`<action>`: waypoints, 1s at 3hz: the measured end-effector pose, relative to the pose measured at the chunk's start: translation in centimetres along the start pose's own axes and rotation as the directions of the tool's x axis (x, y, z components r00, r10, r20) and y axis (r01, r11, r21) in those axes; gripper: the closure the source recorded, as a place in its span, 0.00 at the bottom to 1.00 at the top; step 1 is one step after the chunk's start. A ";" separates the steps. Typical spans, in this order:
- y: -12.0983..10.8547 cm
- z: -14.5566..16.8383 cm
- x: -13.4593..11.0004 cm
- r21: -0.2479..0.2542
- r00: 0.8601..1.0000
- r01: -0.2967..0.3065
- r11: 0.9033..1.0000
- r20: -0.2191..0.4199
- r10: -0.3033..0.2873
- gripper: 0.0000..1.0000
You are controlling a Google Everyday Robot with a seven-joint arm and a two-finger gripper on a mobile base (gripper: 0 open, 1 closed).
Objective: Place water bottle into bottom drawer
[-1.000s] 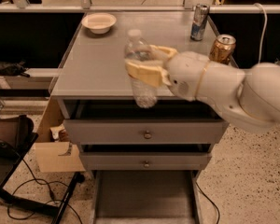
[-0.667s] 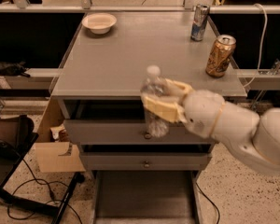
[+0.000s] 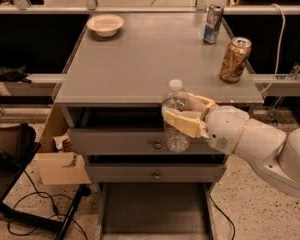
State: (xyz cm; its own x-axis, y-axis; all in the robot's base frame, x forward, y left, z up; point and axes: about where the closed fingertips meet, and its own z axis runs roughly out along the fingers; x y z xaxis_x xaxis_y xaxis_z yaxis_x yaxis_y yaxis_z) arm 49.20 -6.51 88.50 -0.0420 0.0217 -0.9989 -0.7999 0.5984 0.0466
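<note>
At frame centre the two-finger gripper point(image 3: 182, 115) clamps the small clear plastic water bottle point(image 3: 177, 138) (upright); released too high, it could topple in the wide grey bottom drawer point(image 3: 155, 209) below.

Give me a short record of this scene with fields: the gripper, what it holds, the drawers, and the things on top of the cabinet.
gripper: in front of the cabinet's front edge, shut on the bottle
bottle: upright, held around its middle, level with the upper drawers
bottom drawer: pulled open, grey floor showing, below the bottle
upper drawers: both shut
on top: bowl at back left, blue can at back right, gold can near right edge
task: bottle not yet in drawer
</note>
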 end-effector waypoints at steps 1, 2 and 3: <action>0.8 -1.2 9.1 -0.074 1.000 -0.018 0.997 -0.008 0.017 1.00; 1.0 -2.3 16.3 -0.166 1.000 -0.017 0.986 0.005 0.018 1.00; 0.1 -2.4 22.2 -0.207 1.000 -0.023 0.978 0.003 0.024 1.00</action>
State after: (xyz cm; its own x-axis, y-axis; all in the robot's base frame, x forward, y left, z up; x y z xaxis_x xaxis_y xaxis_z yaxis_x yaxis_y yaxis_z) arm 46.79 -7.89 66.36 -0.0596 0.0384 -0.9975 -0.9051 0.4194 0.0702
